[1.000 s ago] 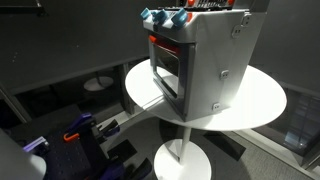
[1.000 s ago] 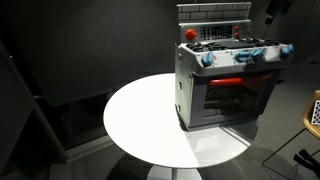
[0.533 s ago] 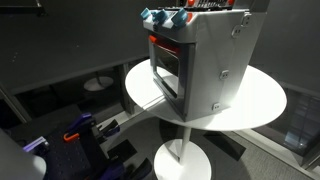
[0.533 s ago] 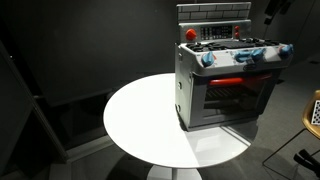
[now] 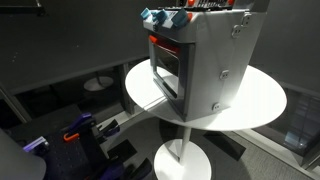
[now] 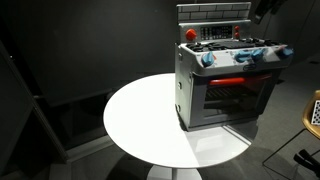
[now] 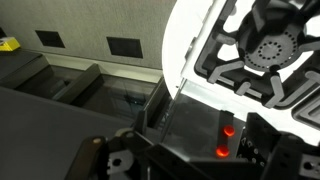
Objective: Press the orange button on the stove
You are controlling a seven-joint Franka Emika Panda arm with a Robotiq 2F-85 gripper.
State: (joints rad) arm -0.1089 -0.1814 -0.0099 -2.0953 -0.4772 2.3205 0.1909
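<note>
The stove [image 6: 225, 85] stands on the round white desk [image 6: 140, 120], near its edge; my end effector [image 6: 263, 9] hangs above the stove's top; whether it is open or gripping anything, I cannot tell.

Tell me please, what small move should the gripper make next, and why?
Probably lower the gripper toward the stove top. In an exterior view it hangs up by the stove's back edge, touching nothing; the wrist view shows two orange-red buttons on the panel beside the burners, not yet reached.
</note>
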